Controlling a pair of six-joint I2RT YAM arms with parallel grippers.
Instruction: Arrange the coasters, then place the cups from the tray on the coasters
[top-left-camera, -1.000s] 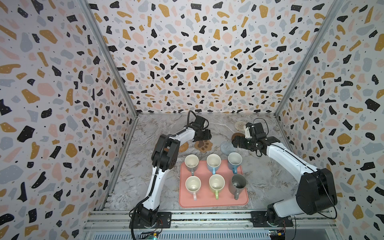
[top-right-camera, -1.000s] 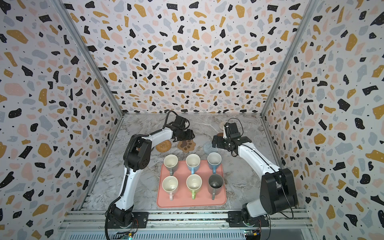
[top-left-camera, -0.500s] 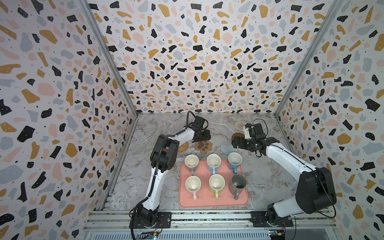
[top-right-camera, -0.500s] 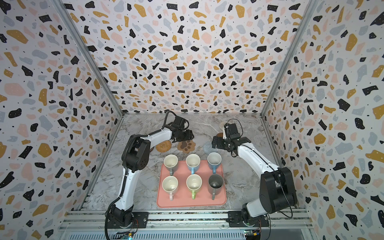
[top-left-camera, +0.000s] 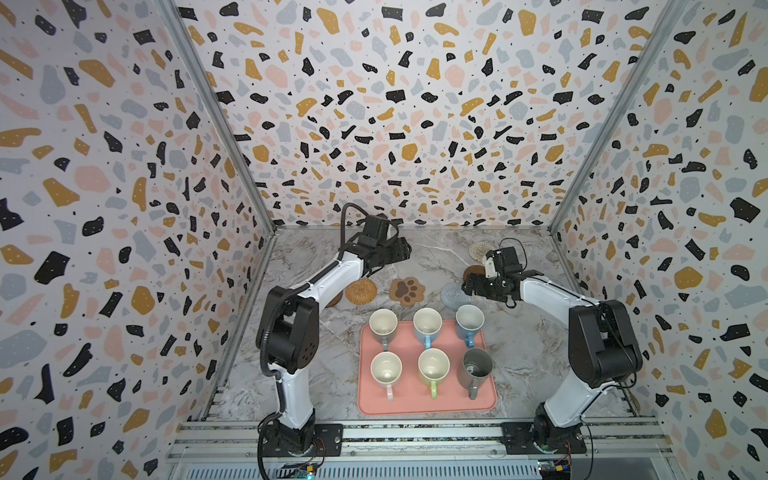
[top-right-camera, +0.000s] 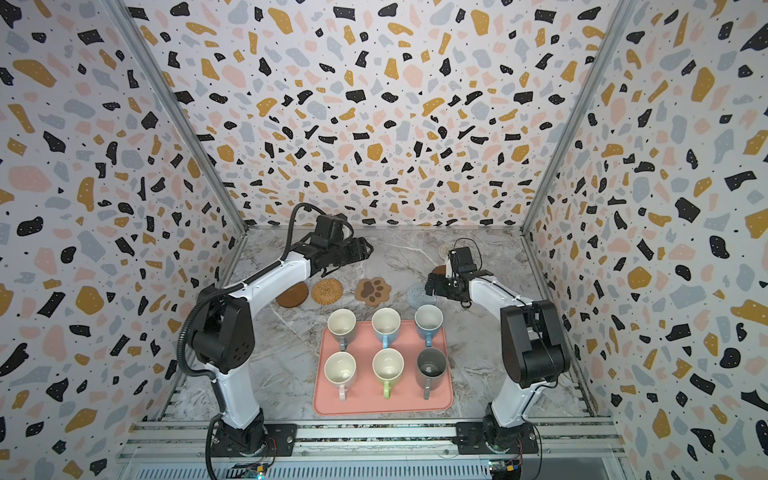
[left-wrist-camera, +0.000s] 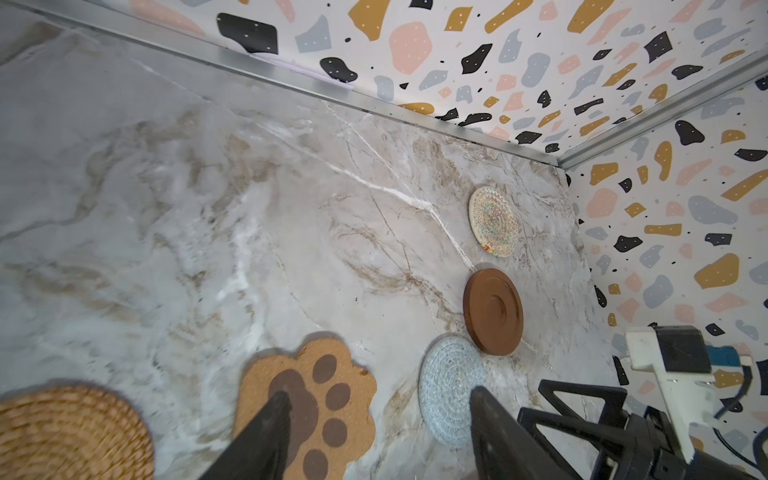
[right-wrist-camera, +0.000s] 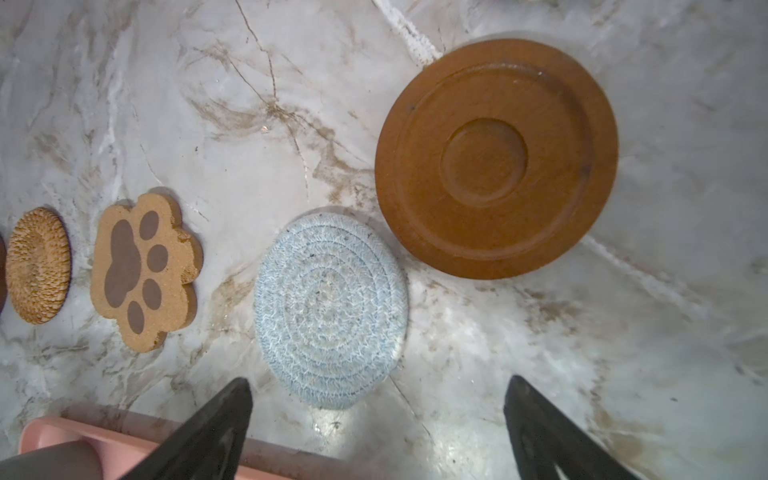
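Cups (top-left-camera: 427, 322), all six, wait on the tray (top-left-camera: 365, 399) at the counter's (top-left-camera: 316, 374) near edge. Beyond it four coasters (top-right-camera: 327, 291) make a row. The brown disc (right-wrist-camera: 494, 158) and cream woven round (top-left-camera: 478, 250) lie farther back, so arranging is in hand. Right fingers (right-wrist-camera: 216, 428) gape, empty, above the grey-blue coaster (right-wrist-camera: 330, 307); they likely need the disc next. Left fingers (left-wrist-camera: 257, 436), empty, have spread slightly wider since a second ago.
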